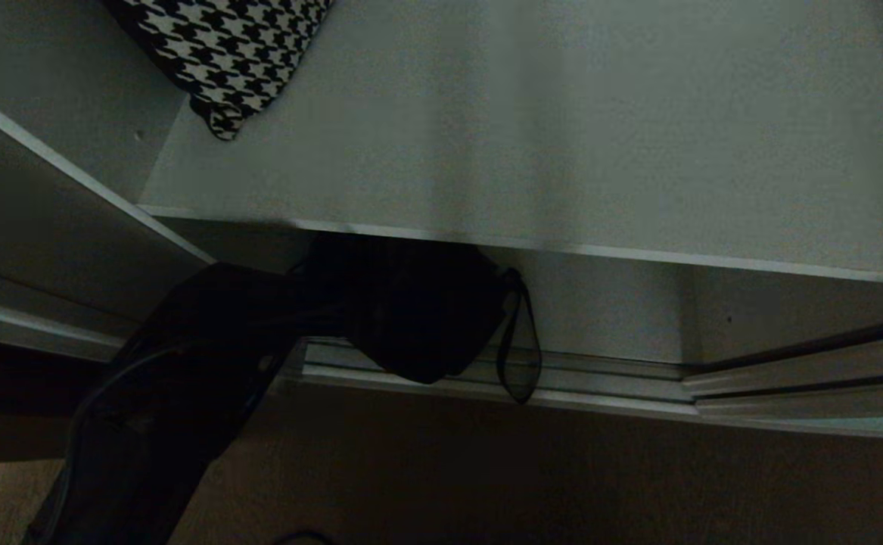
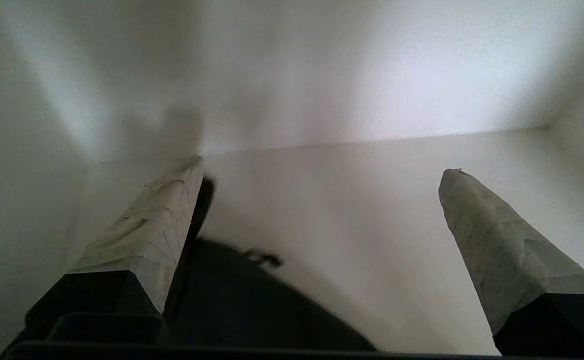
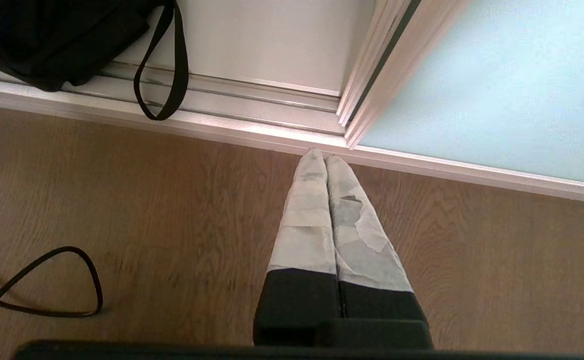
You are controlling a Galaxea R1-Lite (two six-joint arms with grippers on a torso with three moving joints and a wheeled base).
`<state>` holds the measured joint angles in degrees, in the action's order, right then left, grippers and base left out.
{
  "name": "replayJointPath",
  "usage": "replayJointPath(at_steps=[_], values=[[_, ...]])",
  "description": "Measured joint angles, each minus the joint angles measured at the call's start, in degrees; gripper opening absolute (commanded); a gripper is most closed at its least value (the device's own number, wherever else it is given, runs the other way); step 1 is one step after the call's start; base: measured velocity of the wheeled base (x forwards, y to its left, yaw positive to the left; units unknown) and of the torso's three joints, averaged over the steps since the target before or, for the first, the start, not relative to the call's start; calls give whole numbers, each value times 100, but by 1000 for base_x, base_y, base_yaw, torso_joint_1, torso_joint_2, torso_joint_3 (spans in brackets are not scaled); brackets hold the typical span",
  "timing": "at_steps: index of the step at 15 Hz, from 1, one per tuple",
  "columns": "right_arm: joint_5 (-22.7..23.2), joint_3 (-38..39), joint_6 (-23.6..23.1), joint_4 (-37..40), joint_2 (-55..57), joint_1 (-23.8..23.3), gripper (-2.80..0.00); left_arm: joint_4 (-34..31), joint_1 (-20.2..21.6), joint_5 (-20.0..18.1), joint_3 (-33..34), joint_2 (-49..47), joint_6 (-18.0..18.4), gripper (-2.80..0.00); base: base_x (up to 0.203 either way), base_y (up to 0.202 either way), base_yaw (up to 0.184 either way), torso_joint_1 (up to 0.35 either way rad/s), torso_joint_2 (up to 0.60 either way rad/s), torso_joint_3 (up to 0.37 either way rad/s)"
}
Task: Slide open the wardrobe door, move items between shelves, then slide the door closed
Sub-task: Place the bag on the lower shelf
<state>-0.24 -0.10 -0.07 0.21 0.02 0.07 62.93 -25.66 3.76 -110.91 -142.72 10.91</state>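
Note:
The black fabric bundle rests at the front of the lower compartment, under the white shelf, and its thin strap dangles over the door track. My left arm reaches in beside it, and the bundle hides its gripper in the head view. In the left wrist view my left gripper is open wide over the lower shelf board, with the bundle low between the fingers, against one of them. My right gripper is shut and empty above the floor. The frosted sliding door stands slid aside.
A black-and-white houndstooth item lies at the back left of the upper shelf. The silver door track runs along the wardrobe's front. A black cable loops on the wooden floor.

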Motion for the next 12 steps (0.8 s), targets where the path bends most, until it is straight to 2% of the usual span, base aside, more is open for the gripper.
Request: replayJointPath(at_steps=[1,4,6,8,12], values=[[0,0,1,-2,0,0,-280,-291,-5,224,5,67,-136,0,0,0,0,0,0,0],[-2,0,2,-2,0,0,-280,-1085,-18,666,76,198,-1055,0,0,0,0,0,0,0],[-2,0,2,-2,0,0,-280,-1410,-24,696,228,256,-1481,0,0,0,0,0,0,0],[-2,0,0,-2,0,0,-280,-1494,-27,702,405,291,-1674,0,0,0,0,0,0,0],[0,0,0,-2,0,0,-280,-1988,-52,700,748,470,-2399,0,0,0,0,0,0,0]])
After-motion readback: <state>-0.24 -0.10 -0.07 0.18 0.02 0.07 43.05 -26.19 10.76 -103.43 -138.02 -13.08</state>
